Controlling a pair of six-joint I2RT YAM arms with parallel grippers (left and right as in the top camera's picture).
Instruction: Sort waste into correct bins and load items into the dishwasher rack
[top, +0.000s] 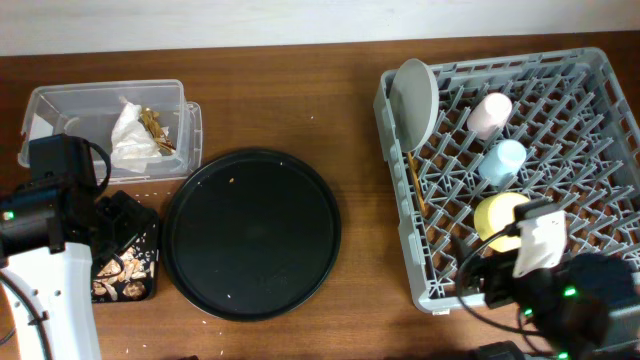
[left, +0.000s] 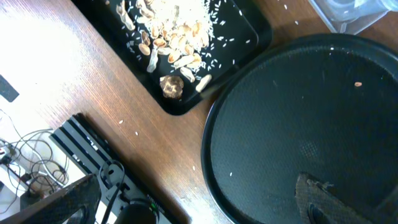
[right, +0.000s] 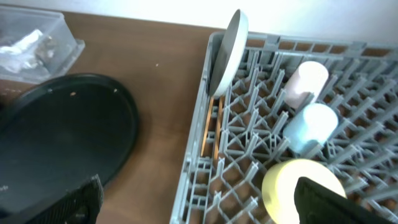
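Observation:
The grey dishwasher rack (top: 398, 215) at the right holds the grey-white plate (top: 415, 98) on edge, the pink cup (top: 490, 114), the light-blue cup (top: 503, 161), the yellow bowl (top: 497, 217) and the chopsticks (top: 415, 185). The clear tub (top: 70, 103) holds the white napkin (top: 130, 142) and the brown wrapper (top: 156, 128). The shallow black tray (left: 242, 34) holds beige food scraps (left: 174, 37). My left gripper (left: 193, 211) is open and empty over the round tray's edge. My right gripper (right: 205, 208) is open and empty above the rack, one finger beside the bowl (right: 292, 186).
A large round black tray (top: 252, 232) lies in the middle of the wooden table with a few crumbs on it. Loose grains lie on the table beside the shallow tray. Cables and a black rail (left: 93, 155) show at the table's front edge.

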